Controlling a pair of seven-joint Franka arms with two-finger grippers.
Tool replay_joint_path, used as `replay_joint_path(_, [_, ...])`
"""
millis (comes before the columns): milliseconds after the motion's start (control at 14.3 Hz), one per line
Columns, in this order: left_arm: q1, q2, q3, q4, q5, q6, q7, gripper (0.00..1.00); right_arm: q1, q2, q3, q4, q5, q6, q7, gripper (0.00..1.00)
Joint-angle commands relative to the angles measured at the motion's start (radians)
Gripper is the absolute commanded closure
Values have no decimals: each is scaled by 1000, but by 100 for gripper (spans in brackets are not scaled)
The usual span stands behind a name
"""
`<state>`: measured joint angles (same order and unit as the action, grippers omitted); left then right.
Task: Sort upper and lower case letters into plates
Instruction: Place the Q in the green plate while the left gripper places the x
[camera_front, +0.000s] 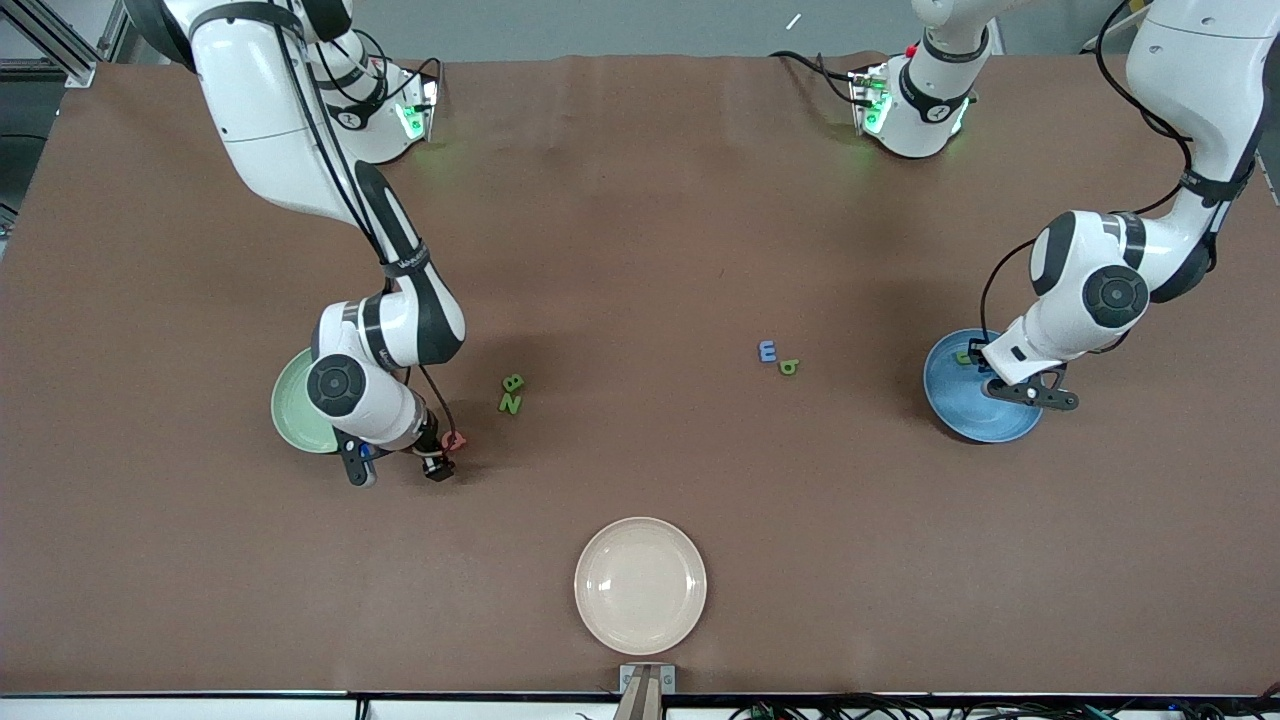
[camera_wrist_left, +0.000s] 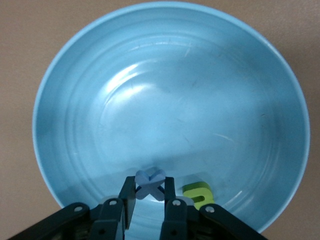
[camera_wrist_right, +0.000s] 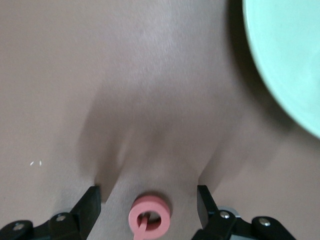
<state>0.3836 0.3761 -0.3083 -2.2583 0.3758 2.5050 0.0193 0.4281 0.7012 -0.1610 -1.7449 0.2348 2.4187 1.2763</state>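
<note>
Pink foam sits between the spread fingers of the right gripper (camera_wrist_right: 149, 200): a red-pink letter (camera_wrist_right: 149, 218) with a round loop lies flat on the brown table (camera_front: 640, 220), and the two fingers stand well clear of it on either side, not touching it. In the front view this gripper (camera_front: 400, 468) is low at the table, just beside the pale green plate (camera_front: 295, 410), which lies toward the right arm's end and is partly hidden under the arm.

The left gripper (camera_wrist_left: 150, 192) is clamped on a blue letter (camera_wrist_left: 150, 183) shaped like an x, pinched between its fingers over the blue plate (camera_wrist_left: 90, 100). A green letter (camera_wrist_left: 198, 193) rests in that plate close by. The blue plate (camera_front: 960, 415) lies toward the left arm's end of the table.

Between the two plates, four letters lie loose on the table: a green pair (camera_front: 511, 393), touching each other, near the right gripper, and a blue letter E (camera_front: 767, 351) just beside a small green letter (camera_front: 789, 367) nearer the middle. A cream-beige plate (camera_front: 640, 585) sits alone, nearest the front camera.
</note>
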Motion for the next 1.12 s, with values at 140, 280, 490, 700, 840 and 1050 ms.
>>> replay_joint_path(140, [26,18,-8,-4,41,14,7,89,-2,11,8,30,32,-30,11,32])
replay_joint_path(280, [27,21,-6,-6,43,14,7,86,0,11,8,28,34,-30,11,43])
replay_joint_path(490, [27,21,-6,-6,43,14,7,81,0,17,18,27,34,-27,14,46])
replay_joint_path(700, [26,8,-9,-1,44,14,10,12,4,17,20,27,34,-30,9,78])
replay_joint_path(840, [24,-12,-37,9,48,6,-5,0,-5,14,20,28,34,-35,6,100])
replay_joint_path(1050, [23,-34,-115,49,44,-58,-74,0,-38,-5,18,41,31,-123,-82,100])
